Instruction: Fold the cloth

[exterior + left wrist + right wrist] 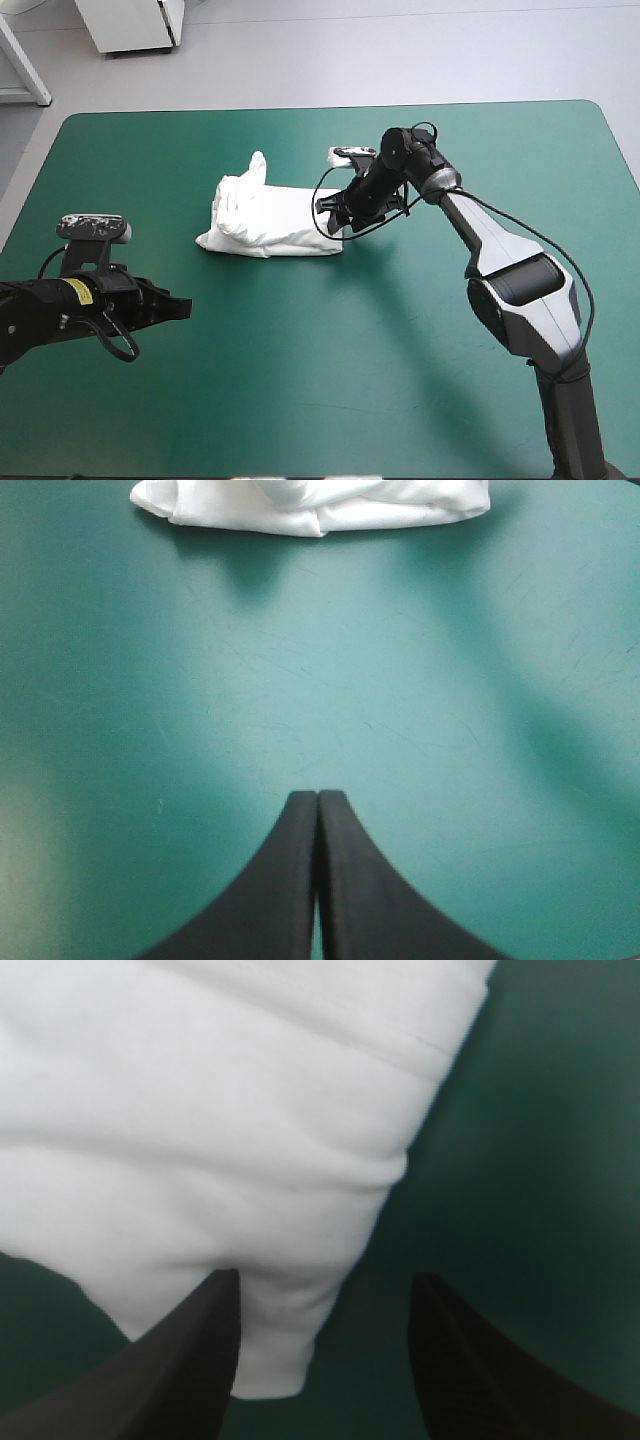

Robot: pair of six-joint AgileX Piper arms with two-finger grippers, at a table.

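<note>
Closest to the high camera is the right arm, rising from the lower right corner of the frame and reaching toward the centre, where the right gripper (331, 208) sits low at the right-hand end of the T-shirt (268, 220). In the right wrist view this gripper (325, 1280) has its black fingers (200, 1360) standing well apart. A rounded end of the white T-shirt (200, 1110) lies in the gap between them, up against one finger and clear of the other, with teal-green cover filling the rest of the gap. Whether either finger presses on the fabric cannot be told. The T-shirt is a folded bundle lying on the table (350, 380) a little above and left of the middle of the high view, roughly oblong, with soft creases along its length and one rumpled part standing up in a peak at its upper left. The left arm comes in at the lower left of the high view, and the left gripper (186, 307) is well apart from the bundle, over bare teal-green cover. In the left wrist view its gripper (317, 802) has its two fingers pressed together in one pointed arch with nothing between them, and the T-shirt (310, 505) lies well ahead of it, with open cover between.
</note>
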